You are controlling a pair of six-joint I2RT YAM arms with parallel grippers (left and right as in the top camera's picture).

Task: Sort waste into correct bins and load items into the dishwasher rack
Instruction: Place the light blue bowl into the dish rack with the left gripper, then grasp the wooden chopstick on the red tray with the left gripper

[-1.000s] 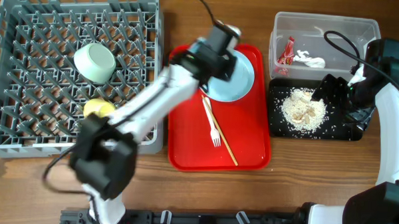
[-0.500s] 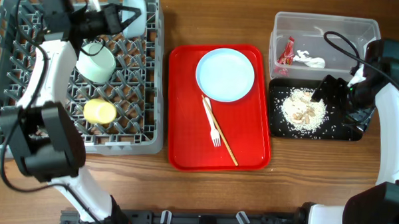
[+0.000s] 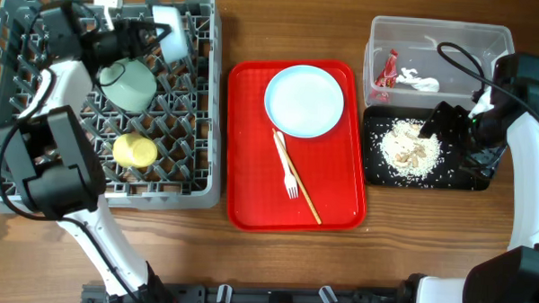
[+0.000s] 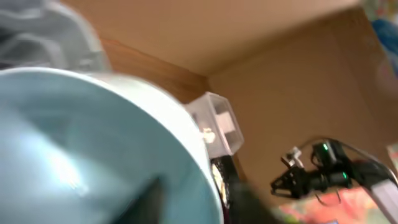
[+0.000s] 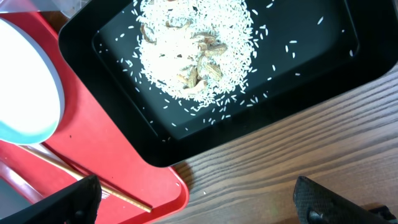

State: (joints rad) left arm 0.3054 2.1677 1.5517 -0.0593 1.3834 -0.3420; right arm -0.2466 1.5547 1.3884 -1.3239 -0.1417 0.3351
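My left gripper (image 3: 155, 32) is starting to open on the pale-blue bowl (image 3: 174, 36), which is on its side over the far edge of the grey dishwasher rack (image 3: 35, 175). The bowl (image 4: 74, 149) fills the lower left of the blurred left wrist view. The pale-green bowl (image 3: 128, 84) and the yellow cup (image 3: 133, 150) lie in the rack. The pale-blue plate (image 3: 304, 101), chopsticks (image 3: 300, 184) and fork (image 3: 289, 177) lie on the red tray (image 3: 250, 196). My right gripper (image 5: 202, 205) is open and empty above the near edge of the black tray (image 3: 471, 176), which holds food scraps (image 3: 410, 146). The clear tub (image 3: 453, 36) holds the red wrapper (image 3: 386, 73) and the tissue (image 3: 418, 81).
The red tray sits between the rack and the two bins. In the right wrist view the black tray (image 5: 311, 81) lies next to the red tray's corner (image 5: 161, 180), with bare wooden table (image 5: 280, 162) in front.
My left arm swung from over the red tray to the rack's far edge, carrying the pale-blue bowl, then drew back a little to the left. The right arm has not moved.
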